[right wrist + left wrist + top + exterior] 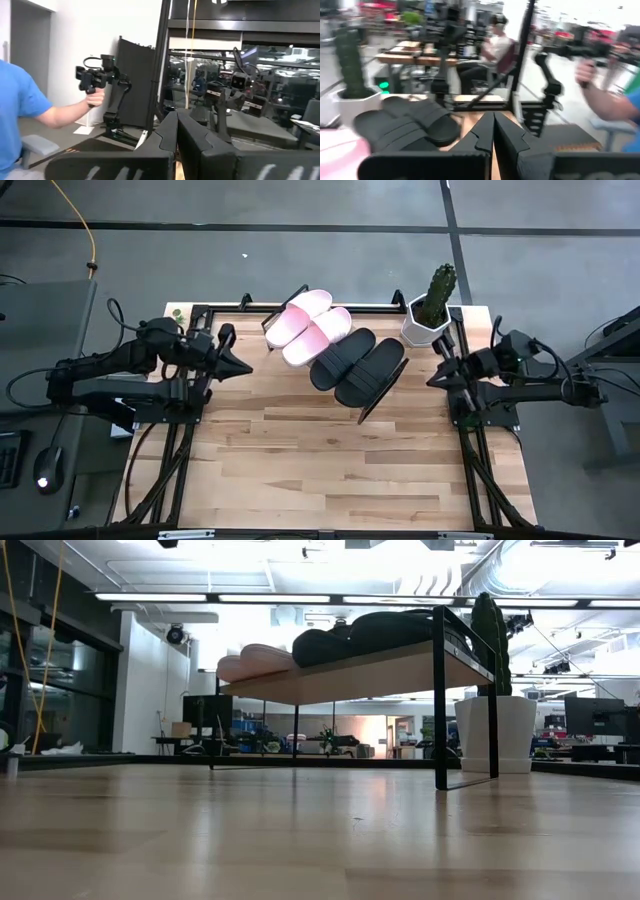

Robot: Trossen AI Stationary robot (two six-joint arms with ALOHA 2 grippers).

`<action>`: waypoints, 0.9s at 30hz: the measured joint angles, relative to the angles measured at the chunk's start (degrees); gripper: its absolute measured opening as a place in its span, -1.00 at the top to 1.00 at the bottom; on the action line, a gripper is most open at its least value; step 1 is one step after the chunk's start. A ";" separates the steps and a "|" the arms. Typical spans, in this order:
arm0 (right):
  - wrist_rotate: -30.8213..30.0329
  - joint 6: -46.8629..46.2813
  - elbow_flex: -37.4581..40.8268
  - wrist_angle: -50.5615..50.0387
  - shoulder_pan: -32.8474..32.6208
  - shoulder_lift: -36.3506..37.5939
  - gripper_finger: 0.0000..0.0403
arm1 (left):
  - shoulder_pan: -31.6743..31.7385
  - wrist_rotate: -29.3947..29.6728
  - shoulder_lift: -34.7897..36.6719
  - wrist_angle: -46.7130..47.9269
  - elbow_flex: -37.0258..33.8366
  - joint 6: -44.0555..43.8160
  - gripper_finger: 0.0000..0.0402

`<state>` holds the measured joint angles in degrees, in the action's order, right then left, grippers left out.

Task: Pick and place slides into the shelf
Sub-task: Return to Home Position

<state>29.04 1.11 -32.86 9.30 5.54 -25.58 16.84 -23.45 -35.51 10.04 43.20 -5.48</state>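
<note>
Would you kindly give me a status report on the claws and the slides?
Left claw shut, empty, at left side. Right claw shut, empty, at right side. All four slides on the shelf. Cactus pot stands beside shelf.

Four slides (340, 360) lie side by side on the shelf (350, 675), at the back middle of the table (330, 470). A pot (428, 320) stands just right of the shelf. The left gripper (240, 367) is left of the shelf, the right gripper (435, 380) beside the pot.
</note>
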 joint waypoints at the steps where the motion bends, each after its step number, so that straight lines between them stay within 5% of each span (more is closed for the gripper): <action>1: 0.12 -0.70 0.00 0.04 0.00 0.00 1.00 | 0.00 -1.79 -0.02 -0.04 0.00 0.81 1.00; 8: -0.57 0.51 0.00 0.04 0.00 -0.27 1.00 | -0.02 -2.37 0.02 0.48 0.00 0.93 1.00; 17: -16.05 3.95 -0.02 -4.59 -4.96 -0.72 1.00 | -10.39 20.83 -0.02 3.67 0.00 6.05 1.00; 27: -24.77 7.10 -0.06 -8.27 -13.25 -0.82 1.00 | -24.75 39.57 -0.64 6.37 0.00 8.09 1.00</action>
<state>4.27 8.21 -32.92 1.03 -7.71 -26.40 -7.91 16.11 -36.15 16.41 43.20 2.61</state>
